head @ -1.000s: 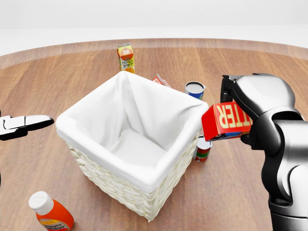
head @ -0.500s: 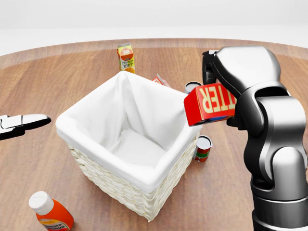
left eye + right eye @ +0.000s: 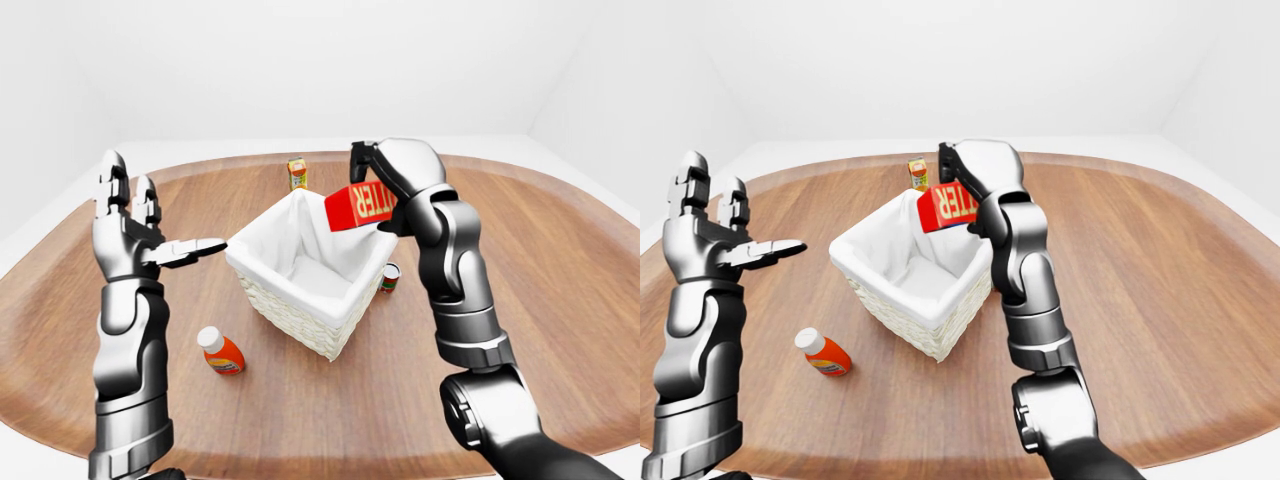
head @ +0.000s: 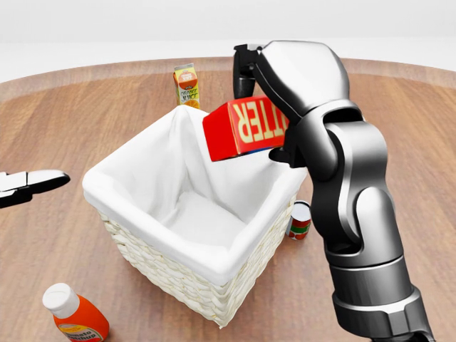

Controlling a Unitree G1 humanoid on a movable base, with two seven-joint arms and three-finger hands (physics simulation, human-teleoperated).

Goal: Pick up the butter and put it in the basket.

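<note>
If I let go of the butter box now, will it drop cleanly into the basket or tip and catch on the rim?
The butter looks like a stiff, flat-sided carton, so it should not flop. The right hand holds it tilted over the basket lining near the far rim, so it will probably tumble onto a side. The liner slopes inward, so it likely slides down.

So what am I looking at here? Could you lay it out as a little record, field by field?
Setting: round wooden table
Right robot hand: closed on the red butter box, held above the basket's far rim
Left robot hand: open, raised, holding nothing
Basket: wicker, white liner, nothing visible inside
Other items: juice carton, small can, orange bottle standing upright
Butter in basket: not yet
</note>
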